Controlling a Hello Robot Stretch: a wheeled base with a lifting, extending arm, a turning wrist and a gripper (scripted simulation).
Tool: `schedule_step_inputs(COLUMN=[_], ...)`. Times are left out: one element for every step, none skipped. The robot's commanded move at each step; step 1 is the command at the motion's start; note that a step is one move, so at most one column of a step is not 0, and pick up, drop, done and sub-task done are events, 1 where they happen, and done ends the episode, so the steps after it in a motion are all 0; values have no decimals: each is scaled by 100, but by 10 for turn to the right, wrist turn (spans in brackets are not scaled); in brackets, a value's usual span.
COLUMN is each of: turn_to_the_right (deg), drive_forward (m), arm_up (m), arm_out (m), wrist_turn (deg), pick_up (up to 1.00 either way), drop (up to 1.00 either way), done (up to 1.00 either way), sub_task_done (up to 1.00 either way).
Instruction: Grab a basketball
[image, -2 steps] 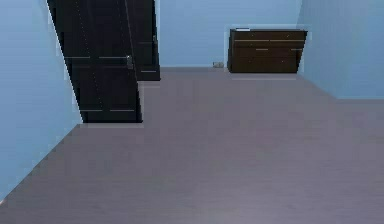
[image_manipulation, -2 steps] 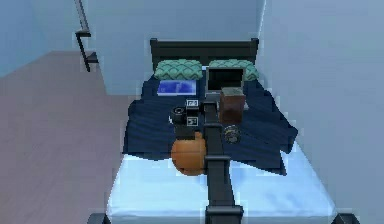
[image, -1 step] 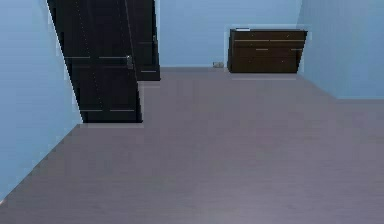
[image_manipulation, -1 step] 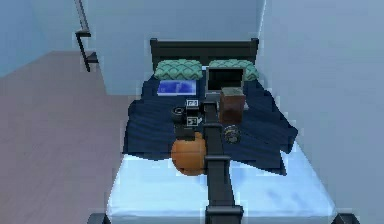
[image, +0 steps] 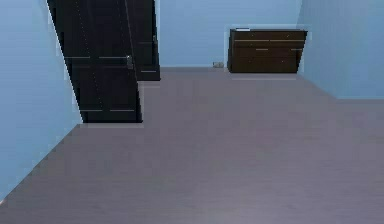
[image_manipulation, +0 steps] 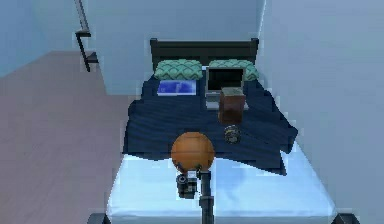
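Note:
An orange basketball (image_manipulation: 192, 150) shows over the front part of a bed (image_manipulation: 150, 190), where the dark blue blanket (image_manipulation: 160, 125) ends and the pale sheet begins. The arm's dark bar (image_manipulation: 207, 205) rises from the bottom edge of the arm side view. At its far end, just below the ball, sits the gripper (image_manipulation: 186, 184). The bed lies right behind both, so I cannot tell whether the gripper holds the ball or whether the ball rests on the bed.
Farther up the bed lie two green patterned pillows (image_manipulation: 178, 68), a laptop (image_manipulation: 225, 78), a blue flat item (image_manipulation: 176, 88), a brown box (image_manipulation: 232, 101) and a small round object (image_manipulation: 232, 133). In the forward view a dark door (image: 105, 55) stands at the left, a dark dresser (image: 267, 50) at the far wall, bare floor (image: 220, 150) between.

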Motion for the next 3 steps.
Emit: schedule_step_inputs(turn_to_the_right=[0,0,0], drive_forward=[0,0,0], arm_up=[0,10,0], arm_out=[0,0,0], wrist_turn=[0,0,0], pick_up=[100,0,0], drop=[0,0,0], done=[0,0,100], sub_task_done=[0,0,0])
